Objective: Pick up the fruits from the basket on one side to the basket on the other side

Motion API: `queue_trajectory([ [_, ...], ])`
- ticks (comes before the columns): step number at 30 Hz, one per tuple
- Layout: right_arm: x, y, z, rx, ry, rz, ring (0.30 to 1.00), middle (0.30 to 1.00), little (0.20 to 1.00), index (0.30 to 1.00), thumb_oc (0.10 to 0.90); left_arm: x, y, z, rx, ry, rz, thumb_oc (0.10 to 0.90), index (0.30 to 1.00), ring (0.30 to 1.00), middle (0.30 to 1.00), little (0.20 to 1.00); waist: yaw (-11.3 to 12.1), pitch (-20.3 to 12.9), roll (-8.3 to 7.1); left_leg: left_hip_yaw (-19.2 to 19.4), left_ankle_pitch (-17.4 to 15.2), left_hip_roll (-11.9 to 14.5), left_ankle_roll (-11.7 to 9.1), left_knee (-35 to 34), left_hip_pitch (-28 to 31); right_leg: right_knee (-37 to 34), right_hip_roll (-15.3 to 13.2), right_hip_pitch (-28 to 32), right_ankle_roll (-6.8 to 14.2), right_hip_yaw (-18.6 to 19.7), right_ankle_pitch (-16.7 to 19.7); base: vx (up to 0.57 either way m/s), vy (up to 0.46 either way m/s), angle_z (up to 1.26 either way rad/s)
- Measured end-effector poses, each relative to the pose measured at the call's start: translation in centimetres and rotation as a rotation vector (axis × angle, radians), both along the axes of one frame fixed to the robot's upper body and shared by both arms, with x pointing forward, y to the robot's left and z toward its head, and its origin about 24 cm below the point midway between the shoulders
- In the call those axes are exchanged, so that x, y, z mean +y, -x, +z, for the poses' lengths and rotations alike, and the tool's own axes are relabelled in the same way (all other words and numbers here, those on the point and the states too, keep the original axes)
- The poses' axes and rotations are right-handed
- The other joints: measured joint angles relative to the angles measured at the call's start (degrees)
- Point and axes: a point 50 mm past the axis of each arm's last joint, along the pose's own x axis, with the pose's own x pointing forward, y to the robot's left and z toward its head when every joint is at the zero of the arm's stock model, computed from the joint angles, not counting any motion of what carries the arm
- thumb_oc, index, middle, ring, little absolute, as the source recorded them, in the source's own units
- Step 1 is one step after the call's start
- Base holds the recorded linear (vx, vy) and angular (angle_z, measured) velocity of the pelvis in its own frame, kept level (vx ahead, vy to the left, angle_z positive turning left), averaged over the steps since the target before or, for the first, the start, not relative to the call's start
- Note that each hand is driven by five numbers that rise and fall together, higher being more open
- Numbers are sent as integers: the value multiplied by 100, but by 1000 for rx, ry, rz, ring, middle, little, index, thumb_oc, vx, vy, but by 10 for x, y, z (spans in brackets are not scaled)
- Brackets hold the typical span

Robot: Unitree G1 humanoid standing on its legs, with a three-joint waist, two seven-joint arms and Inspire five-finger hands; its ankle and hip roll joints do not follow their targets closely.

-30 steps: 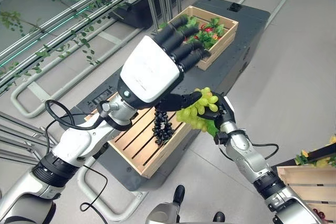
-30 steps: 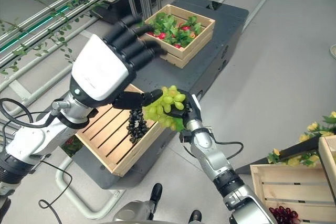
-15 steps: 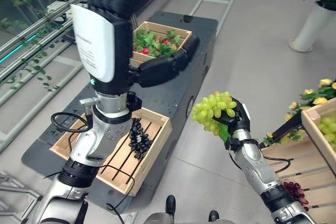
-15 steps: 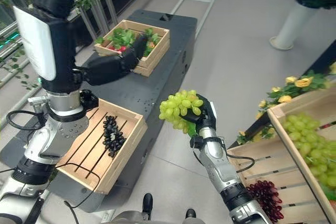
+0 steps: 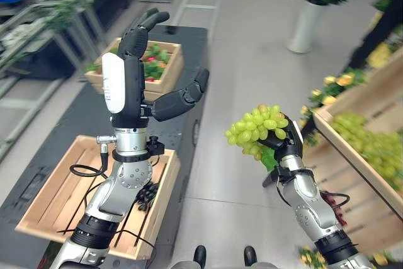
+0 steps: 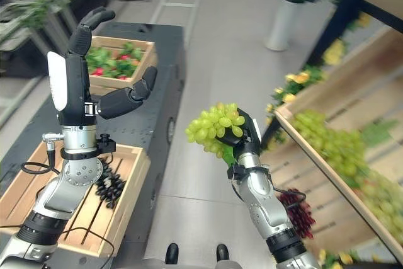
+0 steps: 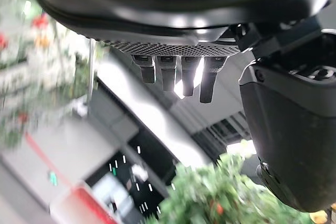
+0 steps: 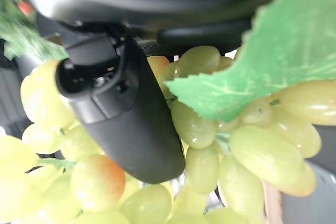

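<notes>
— Grey floor all round, a dark tabletop on the robot's left and a slanted wooden crate of green grapes on its right. How far along is the job?

— Midway, I'd judge. The right robot hand is clenched round a bunch of green grapes, held up in the air between the two sides, nearer the crate. It is not put down yet.

— What's left in the slatted basket?

— A bunch of black grapes lies on the slats beside the left forearm. That one looks yet to be moved. A second basket further back holds leaves and red fruit.

— And the left robot hand?

— Raised above the tabletop, fingers bent, thumb out, holding nothing.

— Which way does the green bunch lie?

— Its long axis runs roughly level, the free end pointing toward the robot's left, with a green leaf at the palm end.
</notes>
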Motion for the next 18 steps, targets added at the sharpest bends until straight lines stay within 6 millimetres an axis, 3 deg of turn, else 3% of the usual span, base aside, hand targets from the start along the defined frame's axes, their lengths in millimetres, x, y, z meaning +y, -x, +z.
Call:
queue_trajectory([
  [4, -9, 3, 7, -22, -22, -33, 300, 300, 300, 300, 400, 0, -2, -14, 115, 157, -80, 800, 900, 900, 900, 900, -283, -33, -74, 331, -68, -98, 44, 2, 37, -39, -101, -107, 78, -24, 134, -48, 103, -51],
  [7, -6, 3, 14, -43, -71, 22, 300, 300, 300, 300, 400, 1, -3, -23, 186, 240, -132, 800, 900, 900, 900, 900, -215, -27, -97, 718, -67, -75, 98, 3, -25, -56, -91, -364, 33, -186, 345, -82, -7, -67],
  [10, 0, -1, 19, -40, -148, 96, 300, 300, 300, 300, 400, 6, -6, -28, 219, 267, -126, 800, 900, 900, 900, 900, -88, -9, -111, 1278, -102, 44, 84, 5, 8, -44, 81, -642, -161, -928, 786, -121, -64, -92],
  [11, 2, -3, 23, -52, -165, 120, 300, 300, 300, 300, 400, 8, -7, -30, 230, 279, -118, 800, 900, 900, 900, 900, -29, 10, -110, 1447, -130, 108, 86, 3, 43, -56, 138, -685, -131, -1177, 895, -108, -133, -73],
  [13, 2, -5, 26, -61, -186, 129, 300, 300, 300, 300, 400, 4, -8, -35, 250, 307, -121, 800, 900, 900, 900, 900, -88, 75, 17, 1593, -123, 329, 77, 4, 93, 352, 84, -675, -387, -1699, 651, -104, -178, -32],
  [14, 1, -7, 31, -78, -182, 129, 300, 300, 300, 300, 400, 1, -9, -36, 245, 330, -129, 800, 900, 900, 900, 900, 9, 157, 171, 1802, -97, 571, -9, 5, 83, 794, 27, -668, -362, -1958, 480, -66, -186, -26],
  [15, 1, -8, 32, -86, -181, 130, 300, 300, 300, 300, 400, 0, -9, -35, 244, 332, -131, 800, 900, 900, 900, 900, 66, 168, 184, 1837, -77, 633, -72, 11, 77, 887, -26, -664, -310, -1989, 419, -62, -221, -35],
  [17, 3, -9, 36, -105, -186, 144, 300, 300, 300, 300, 400, 3, -8, -35, 240, 335, -109, 800, 900, 900, 900, 900, 216, 171, -5, 1796, -37, 612, -207, 11, 37, 302, -273, -276, -273, -1867, 420, -33, -194, -16],
  [18, 9, -9, 41, -123, -191, 183, 300, 300, 300, 300, 400, 6, -8, -34, 230, 345, -92, 800, 900, 900, 900, 900, 262, 182, -145, 1673, -7, 520, -309, 7, 39, -98, -331, -38, -142, -1715, 345, -16, -180, -11],
])
